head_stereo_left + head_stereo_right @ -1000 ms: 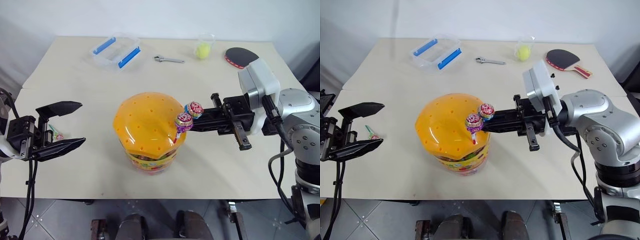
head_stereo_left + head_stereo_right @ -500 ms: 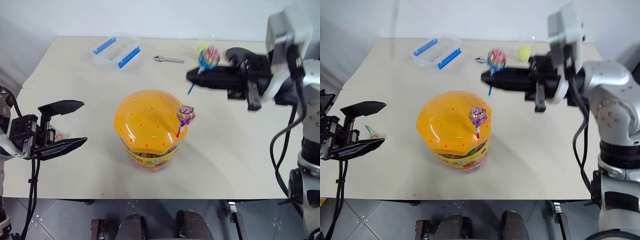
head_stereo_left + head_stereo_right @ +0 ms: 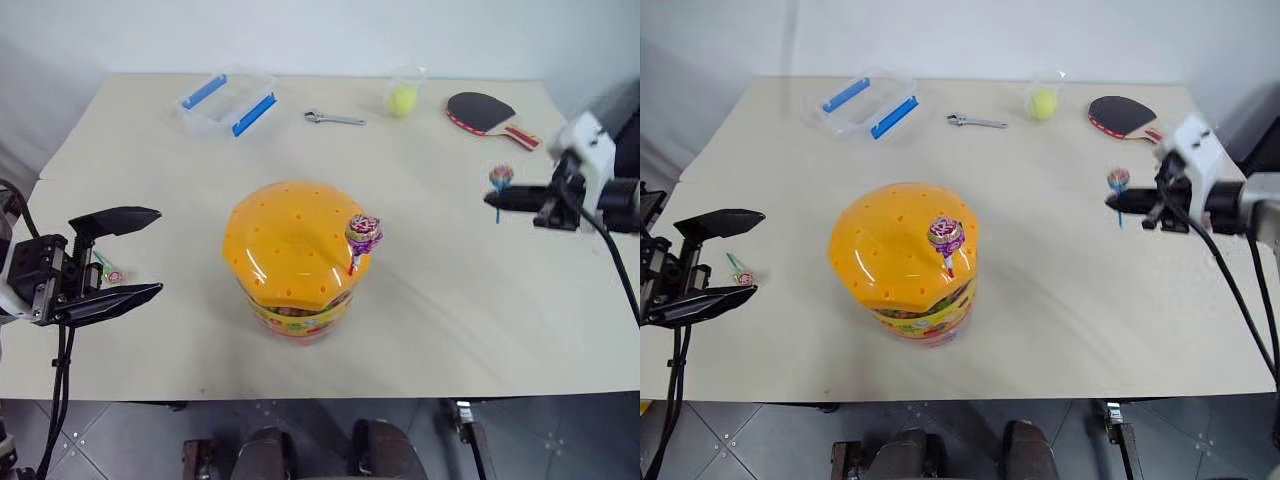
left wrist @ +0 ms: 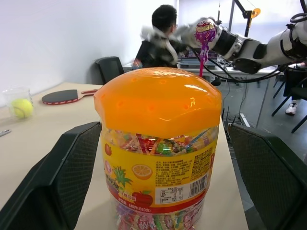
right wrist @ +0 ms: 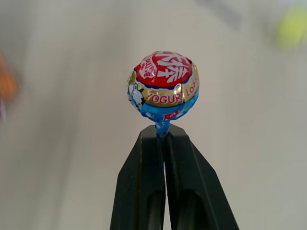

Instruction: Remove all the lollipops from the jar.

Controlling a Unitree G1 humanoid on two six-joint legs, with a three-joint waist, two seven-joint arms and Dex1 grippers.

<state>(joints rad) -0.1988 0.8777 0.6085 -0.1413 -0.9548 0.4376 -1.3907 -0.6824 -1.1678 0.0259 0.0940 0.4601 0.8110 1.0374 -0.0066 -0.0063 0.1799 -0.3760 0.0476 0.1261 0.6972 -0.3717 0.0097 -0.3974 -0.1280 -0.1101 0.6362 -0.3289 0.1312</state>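
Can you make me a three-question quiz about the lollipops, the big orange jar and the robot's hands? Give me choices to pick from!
1. Where is the lollipop with the green stick?
A. lying on the table near the left gripper
B. inside the clear box with blue clips
C. on the paddle

2. How many lollipops stick up out of the jar's orange lid?
A. none
B. one
C. three

3. What is the right gripper doing?
A. wide open over the jar
B. holding the wrench
C. shut on a lollipop's blue stick

Answers:
1 A: it lies flat on the table beside the open left gripper.
2 B: one lollipop with a red stick stands in the lid.
3 C: the black fingers pinch the stick just under the candy, away from the jar.
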